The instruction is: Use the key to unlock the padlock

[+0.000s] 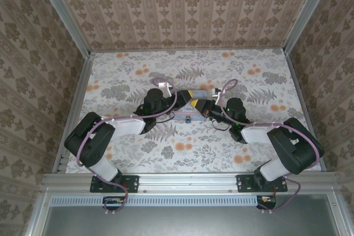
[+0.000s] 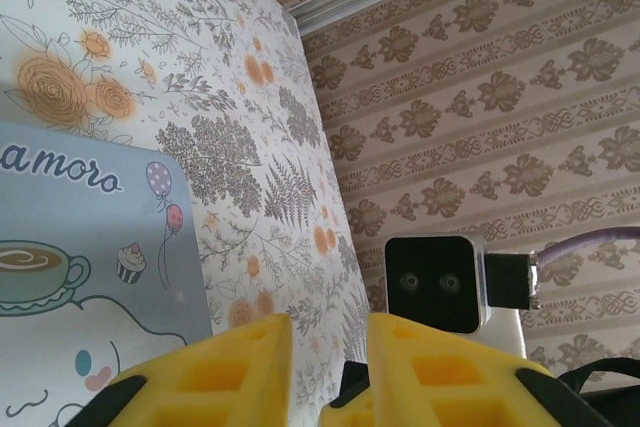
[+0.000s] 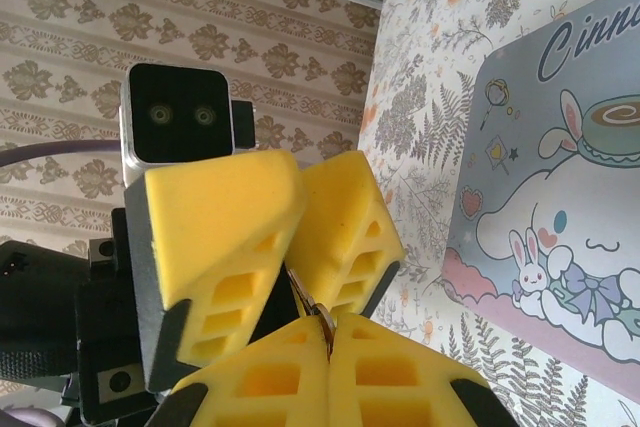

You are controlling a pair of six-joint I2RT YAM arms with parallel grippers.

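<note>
You pinched key (image 3: 322,319) tight in right gripper (image 3: 330,339), likely to steer it; left gripper (image 2: 330,339) narrow just ahead, hold unclear.

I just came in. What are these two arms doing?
Both arms meet over the middle of the table, near a pastel cartoon tin. The right gripper is shut on a small metal piece, which pokes out between its fingertips. The left gripper faces it closely from the opposite side; whether it grips, or which piece this is, I cannot tell.
</note>
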